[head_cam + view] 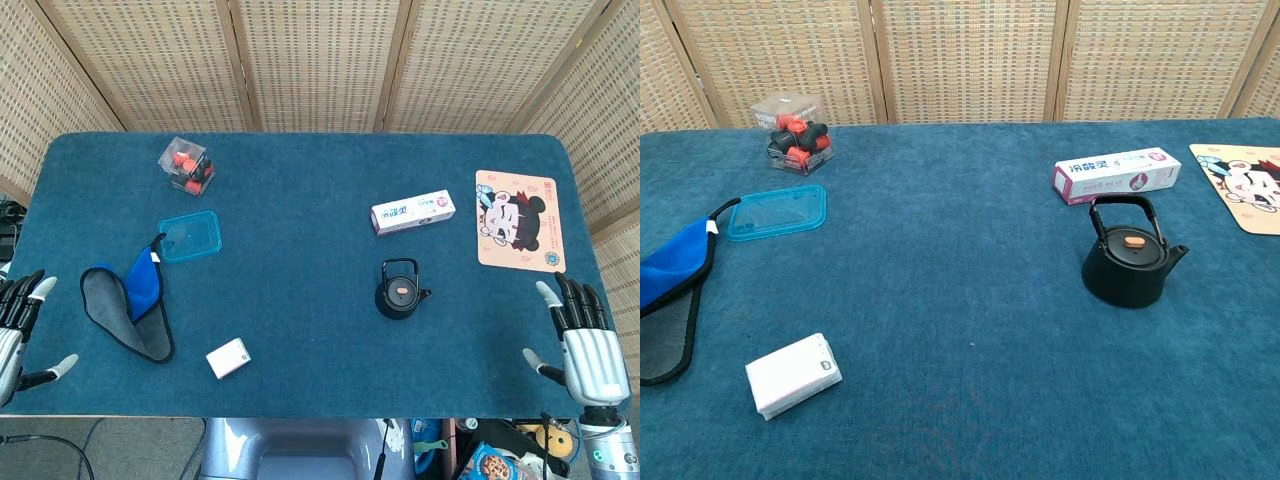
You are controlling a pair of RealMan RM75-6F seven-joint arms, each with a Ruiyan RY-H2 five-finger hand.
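Now: both hands raised at near table edge, seen from head view only. Left hand (20,330) empty, fingers spread, just beside blue-grey cloth (130,305), not touching. Right hand (580,335) empty too, fingers apart, palm down, near cartoon mat (520,220). Kettle (400,290) black, round, upright, hoop handle raised, well apart from both hands. White box (228,358) on teal felt table (300,200).

From the head view we look steeply down on the whole worktop (320,330), screen at the far edge. Our chest view sits low and nearer, facing across the cloth toward that screen. Both share the black kettle (400,289) (1131,260) (and the white box (228,358) (792,375)).
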